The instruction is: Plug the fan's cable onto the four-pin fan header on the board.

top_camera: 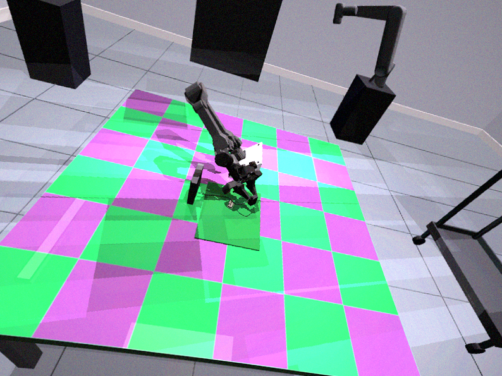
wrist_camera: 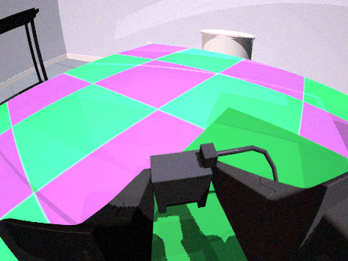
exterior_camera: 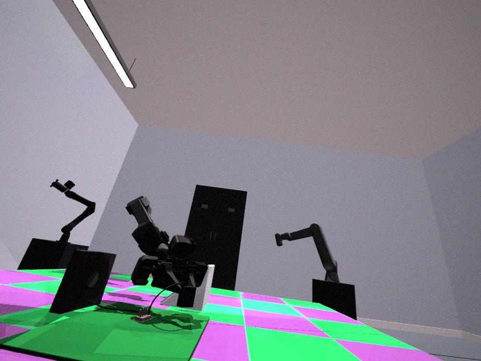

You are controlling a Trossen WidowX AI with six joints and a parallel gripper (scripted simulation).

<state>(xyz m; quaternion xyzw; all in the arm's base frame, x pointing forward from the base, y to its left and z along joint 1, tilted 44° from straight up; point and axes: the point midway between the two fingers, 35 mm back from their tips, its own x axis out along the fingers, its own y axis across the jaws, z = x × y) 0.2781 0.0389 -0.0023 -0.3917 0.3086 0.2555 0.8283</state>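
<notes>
Claw: the gripper (top_camera: 240,195) (wrist_camera: 182,187) is pinching the dark plug (wrist_camera: 181,174), one finger on each side of it, pretty snug.
Plug: up in the air over the green board (top_camera: 229,228) (exterior_camera: 104,334) (wrist_camera: 262,139), with two short legs pointing down in the wrist view. Not on the pins, so the plugging-in part isn't done.
Cable: the thin black cable (exterior_camera: 154,297) (wrist_camera: 253,148) comes off a little block at the plug's corner and bends over in a curve.
Header: the four-pin header (top_camera: 229,204) (exterior_camera: 142,317) sits on the board, pale base, pins sticking straight up and bare.
Fan: the square black fan (top_camera: 195,184) (exterior_camera: 83,281) stands on its edge just beside the board, round hub facing the board side.
Arm: the dark arm (top_camera: 211,125) (exterior_camera: 149,237) reaches down toward the board from the far side of the checkered table (top_camera: 242,328) (exterior_camera: 287,337) (wrist_camera: 112,150).
White thing: a white panel (top_camera: 253,153) (exterior_camera: 206,289) stands behind the gripper, partly hidden, can't tell what it is.
</notes>
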